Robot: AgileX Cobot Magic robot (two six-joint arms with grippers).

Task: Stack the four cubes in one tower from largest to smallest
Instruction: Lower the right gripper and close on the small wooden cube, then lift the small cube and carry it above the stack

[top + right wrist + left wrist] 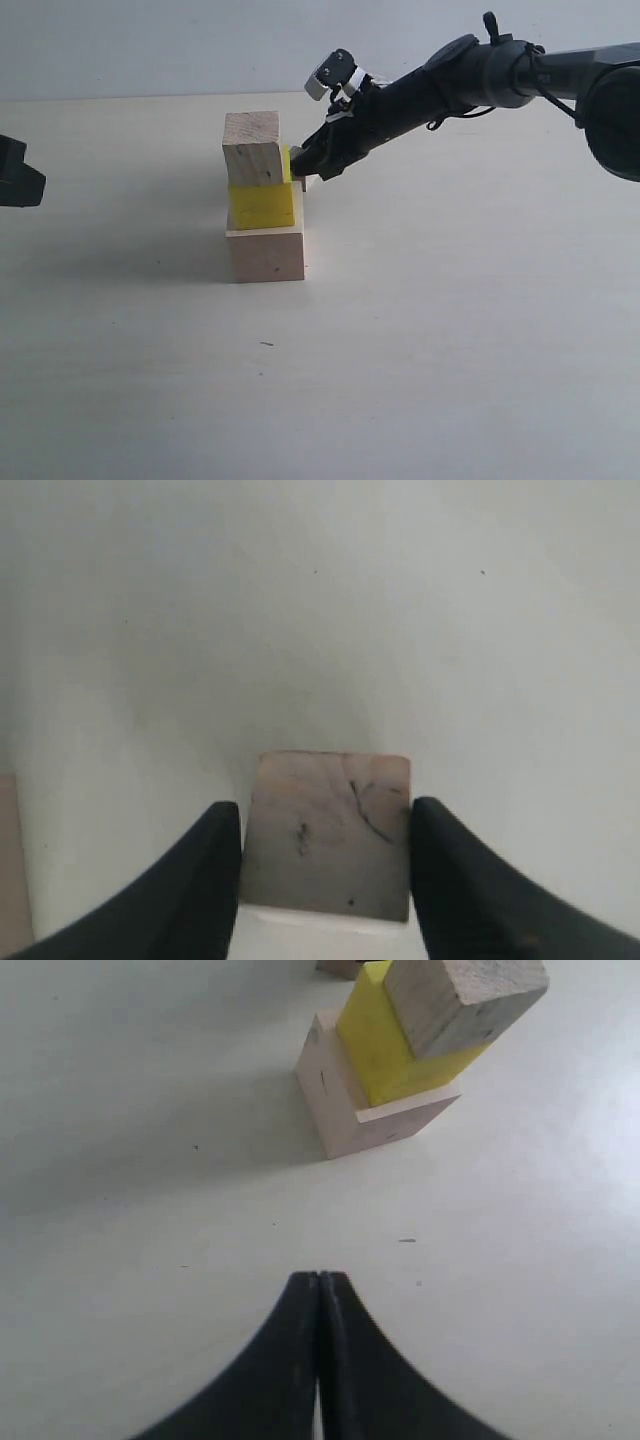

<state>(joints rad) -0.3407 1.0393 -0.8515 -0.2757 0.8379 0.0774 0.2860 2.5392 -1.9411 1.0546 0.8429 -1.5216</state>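
Three cubes stand stacked: the large pale wooden cube [266, 255] at the bottom, the yellow cube [262, 205] on it, and the medium wooden cube [252, 148] on top, sitting toward the stack's left side. The tiny wooden cube [328, 835] sits between the fingers of my right gripper [325, 810], which press against both its sides. That gripper [300, 165] is low behind the stack's right side. My left gripper [318, 1276] is shut and empty, well away from the stack [385, 1045].
The pale tabletop [450, 330] spreads wide around the stack. The left arm's dark body [20, 172] shows at the left edge of the exterior view. The right arm [470, 75] slants down from the upper right.
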